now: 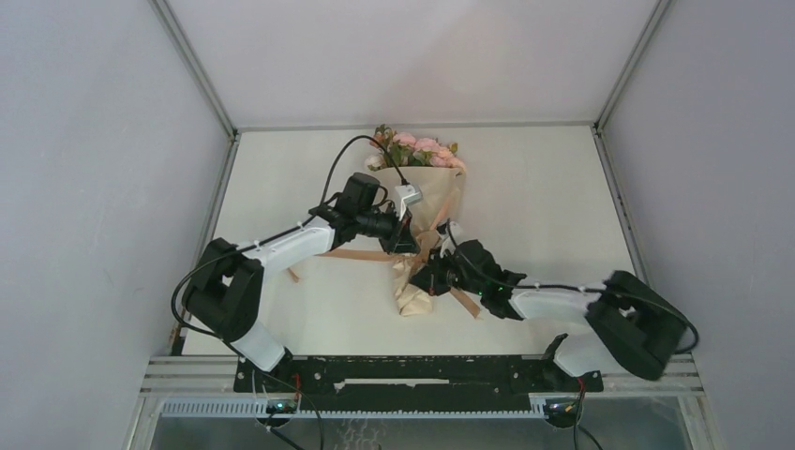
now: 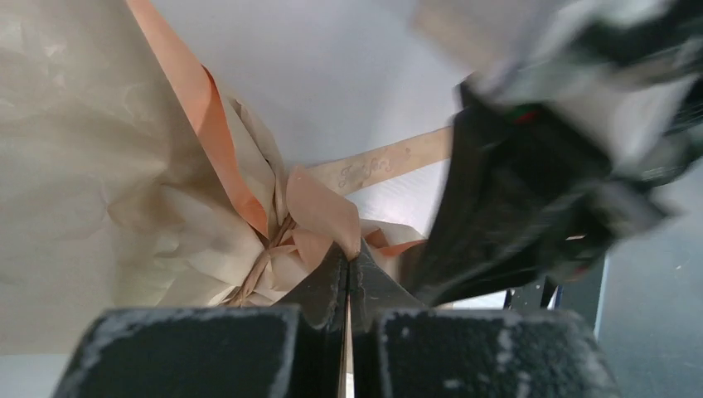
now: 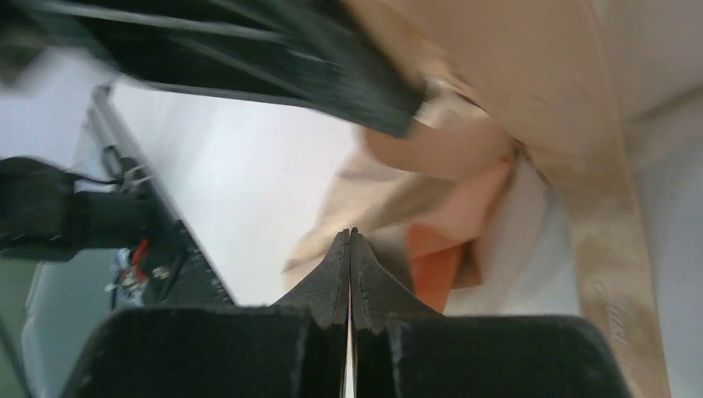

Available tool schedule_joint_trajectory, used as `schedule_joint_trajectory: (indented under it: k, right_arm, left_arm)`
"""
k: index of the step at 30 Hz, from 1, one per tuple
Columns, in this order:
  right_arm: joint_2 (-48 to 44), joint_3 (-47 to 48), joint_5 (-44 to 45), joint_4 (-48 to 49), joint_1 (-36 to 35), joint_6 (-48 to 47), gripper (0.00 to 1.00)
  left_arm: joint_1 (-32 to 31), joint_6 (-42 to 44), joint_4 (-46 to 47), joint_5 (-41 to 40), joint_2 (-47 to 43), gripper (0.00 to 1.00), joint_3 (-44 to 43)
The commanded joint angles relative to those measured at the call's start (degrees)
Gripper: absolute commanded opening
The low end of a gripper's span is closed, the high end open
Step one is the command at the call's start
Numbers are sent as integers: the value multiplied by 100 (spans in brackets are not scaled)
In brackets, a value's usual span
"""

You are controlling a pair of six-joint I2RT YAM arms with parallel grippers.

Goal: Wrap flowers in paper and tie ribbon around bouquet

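Left claw [image 2: 348, 254] and right claw [image 3: 349, 237] were seen shut beside the ribbon [image 2: 222, 124]; paper [image 1: 442, 190] and flowers [image 1: 418, 147] were seen toward twelve o'clock.

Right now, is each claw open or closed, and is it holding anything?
Left claw: closed, tips against a fold of the ribbon; whether it pinches it cannot be told.
Right claw: closed, nothing visible between its tips.

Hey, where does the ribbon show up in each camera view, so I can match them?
Top external: the ribbon trails left from the pinched waist of the paper, centre.
Left wrist: the ribbon runs diagonally down from the upper left.
Right wrist: the ribbon is a pale band down the right edge.
Shared landmark: the gathered paper.
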State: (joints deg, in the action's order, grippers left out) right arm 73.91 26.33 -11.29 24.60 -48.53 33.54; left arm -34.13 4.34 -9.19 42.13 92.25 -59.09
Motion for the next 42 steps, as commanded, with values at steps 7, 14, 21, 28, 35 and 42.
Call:
schedule_joint_trajectory:
  k: [7,14,21,28,35,42]
  right_arm:
    - [1906,-11,877,507,-14,798,0]
    - [2726,-591,669,1180,-153,1540,0]
    - [2822,-610,711,975,-220,1613,0]
    - [2918,-594,600,851,-190,1561,0]
    - [2106,-137,-600,717,-342,371,1]
    - [-445,251,-1213,-432,-392,-976,29]
  left_arm:
    - [71,-589,218,384,-619,0,-596]
    - [148,-446,-149,571,-1104,0,-968]
    - [380,-443,-443,660,-1190,0,-1360]
    - [416,-576,-591,1127,-1395,0,-1555]
    - [423,220,-552,402,-1087,0,-971]
    - [438,388,-540,259,-258,0,-892]
